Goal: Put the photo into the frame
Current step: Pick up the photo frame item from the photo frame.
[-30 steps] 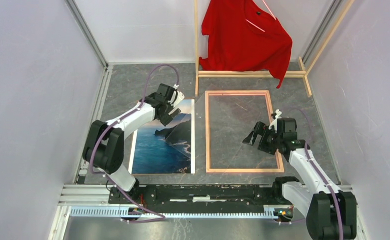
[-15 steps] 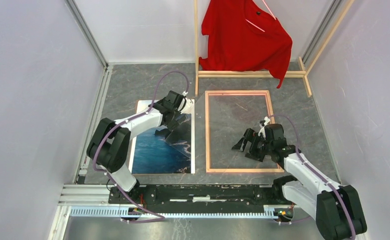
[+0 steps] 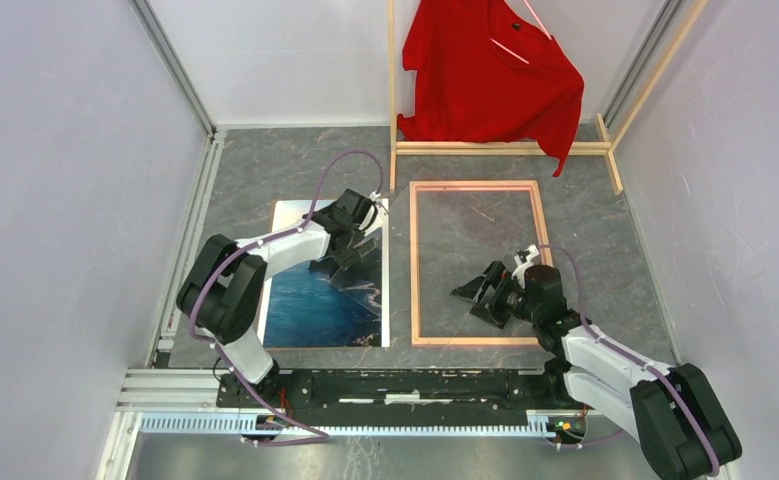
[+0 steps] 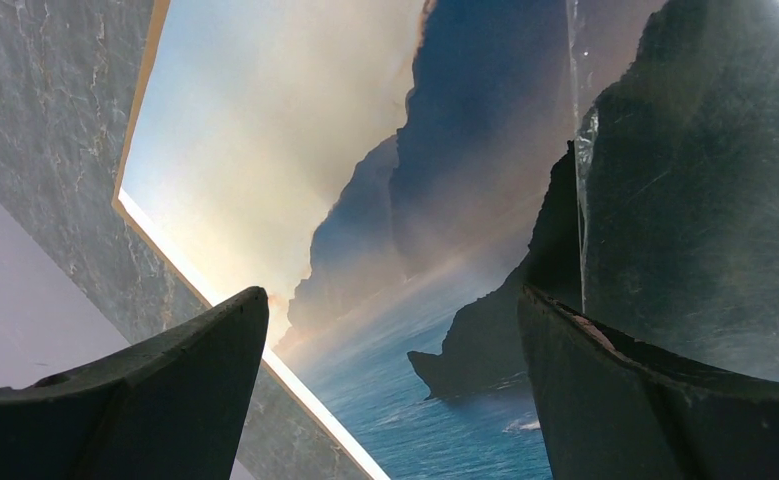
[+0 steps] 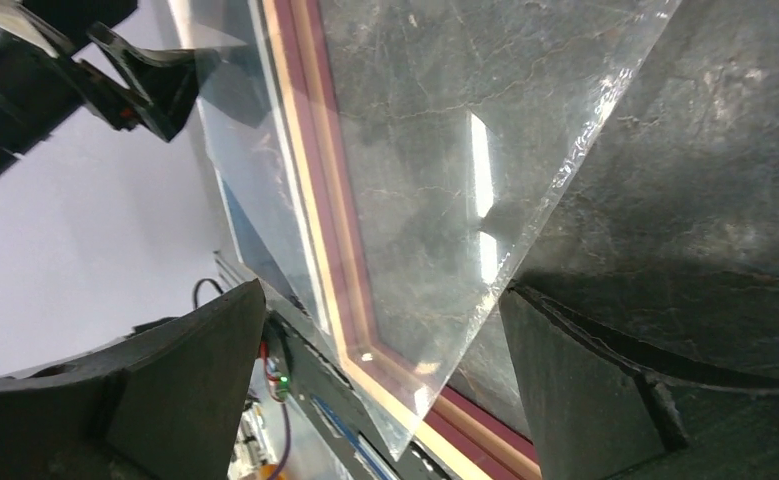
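Where the photo point(image 3: 315, 305) lies: flat on the tabletop point(image 3: 255, 180), left of the frame point(image 3: 414, 265), long sides parallel.
Left gripper point(image 3: 350, 258): open, empty, low over the photo's far right corner; nearer arm.
Frame: just right of photo.
Right gripper point(image 3: 468, 298): open, inside frame.

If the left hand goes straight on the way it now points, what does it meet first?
Most likely the photo: the open left hand points down at its cliffs and sea, nothing between. Its height above is unclear.
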{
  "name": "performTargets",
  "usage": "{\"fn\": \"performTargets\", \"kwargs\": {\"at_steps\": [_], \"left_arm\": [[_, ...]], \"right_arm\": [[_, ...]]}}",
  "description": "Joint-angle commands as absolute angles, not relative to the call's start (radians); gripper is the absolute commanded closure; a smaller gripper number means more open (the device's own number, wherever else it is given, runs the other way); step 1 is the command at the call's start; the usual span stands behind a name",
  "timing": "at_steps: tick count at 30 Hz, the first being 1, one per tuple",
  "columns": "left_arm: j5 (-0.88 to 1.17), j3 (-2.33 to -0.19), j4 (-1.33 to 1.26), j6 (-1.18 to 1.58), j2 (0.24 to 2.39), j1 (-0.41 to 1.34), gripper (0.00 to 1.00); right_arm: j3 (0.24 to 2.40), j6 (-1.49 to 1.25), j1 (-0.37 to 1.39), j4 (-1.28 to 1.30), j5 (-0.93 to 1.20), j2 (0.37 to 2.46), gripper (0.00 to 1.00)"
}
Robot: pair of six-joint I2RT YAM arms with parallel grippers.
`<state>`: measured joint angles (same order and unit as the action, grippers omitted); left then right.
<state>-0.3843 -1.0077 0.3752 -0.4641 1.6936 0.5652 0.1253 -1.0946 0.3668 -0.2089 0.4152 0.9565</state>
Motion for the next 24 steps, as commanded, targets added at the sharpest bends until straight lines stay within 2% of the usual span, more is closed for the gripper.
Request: {"fn": "performTargets", "kwargs": {"at_steps": [1, 8, 14, 24], "left_arm": [[-0.391, -1.008, 0.352, -0.423, 1.702, 0.577, 0.0], [-0.401, -1.01, 0.359, -0.427, 1.701, 0.595, 0.0], [-0.406, -1.001, 0.372, -0.431, 1.679, 0.636, 0.0], [-0.361, -1.001, 0.401, -0.431, 1.659, 0.645, 0.0]], "right_arm": [[0.013, -1.201, 0.381, -0.335, 0.388, 0.984, 0.04], [-0.083, -1.33, 0.383, -0.594, 0.371, 0.929, 0.05], [-0.083, -1.358, 0.383, -0.756, 0.369, 0.891, 0.07], [-0.08, -1.337, 0.384, -0.76, 0.335, 0.893, 0.09]]}}
